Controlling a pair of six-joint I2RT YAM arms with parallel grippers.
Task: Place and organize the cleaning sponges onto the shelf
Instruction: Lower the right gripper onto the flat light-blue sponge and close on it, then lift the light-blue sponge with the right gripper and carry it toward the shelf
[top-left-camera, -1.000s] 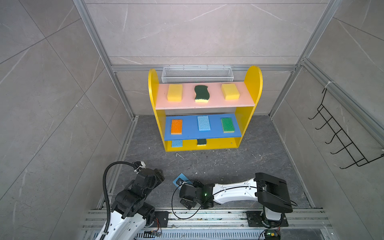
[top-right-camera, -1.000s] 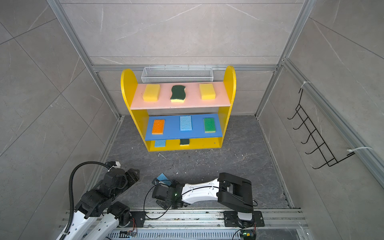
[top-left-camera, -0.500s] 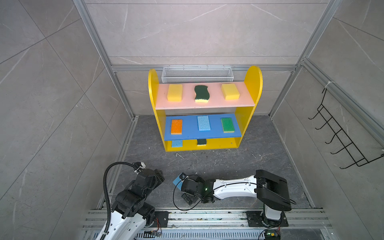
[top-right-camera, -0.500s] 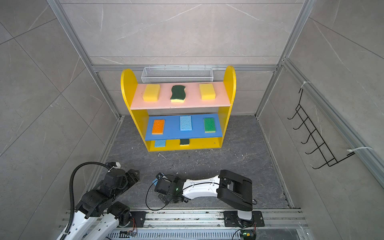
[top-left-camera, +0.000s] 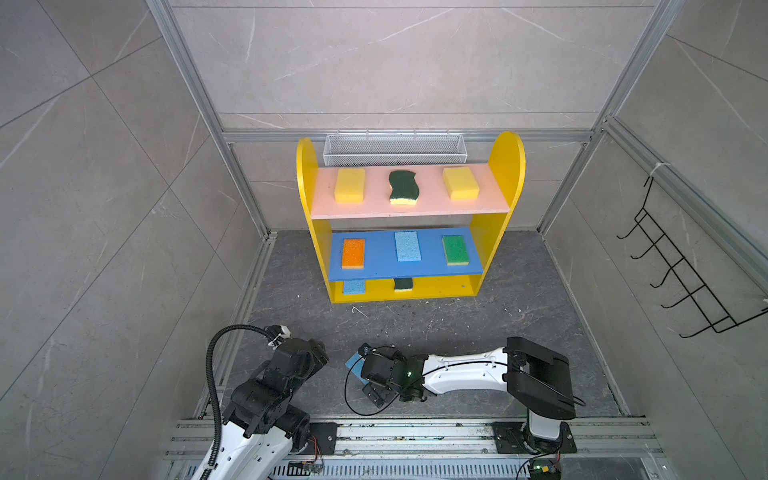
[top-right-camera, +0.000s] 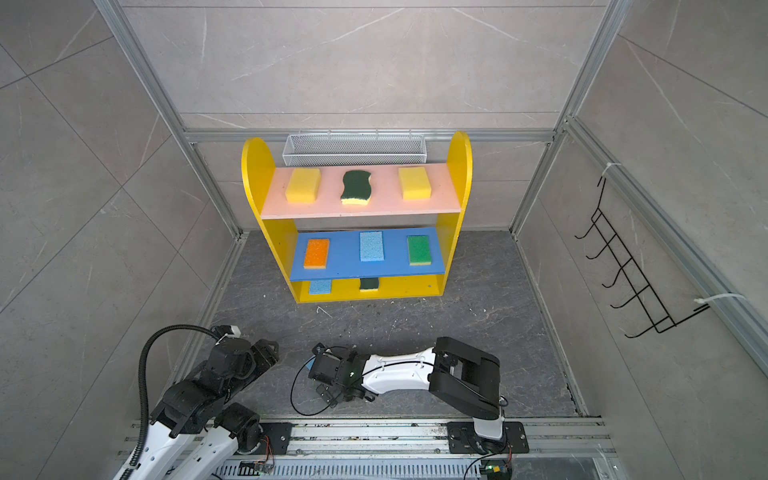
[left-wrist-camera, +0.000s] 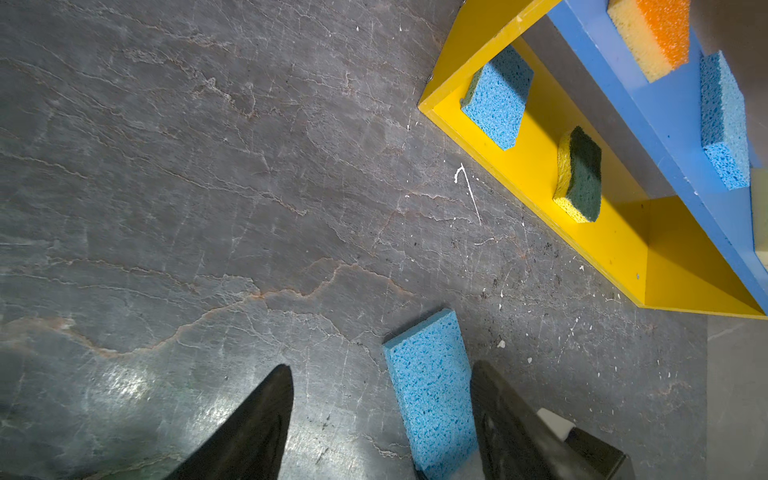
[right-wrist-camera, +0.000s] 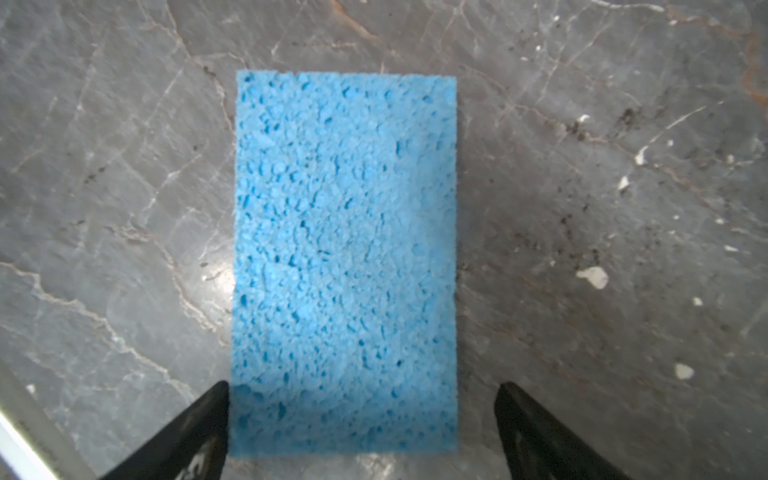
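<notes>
I've got the R gripper (right-wrist-camera: 361, 390) wide open, jaws either side of one end of the flat light blue sponge (right-wrist-camera: 345, 257), not closed on it. Sponge lies on the dark floor (top-left-camera: 457, 324), near side, left of centre, well apart from the yellow shelf (top-left-camera: 505, 166) at the far wall. L gripper (left-wrist-camera: 382, 365) hangs just left of it, jaws partway apart, holding nothing.

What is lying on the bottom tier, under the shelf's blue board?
A light blue sponge and a green-and-yellow scourer lie on the yellow base. From above, the blue board hides most of both.
</notes>
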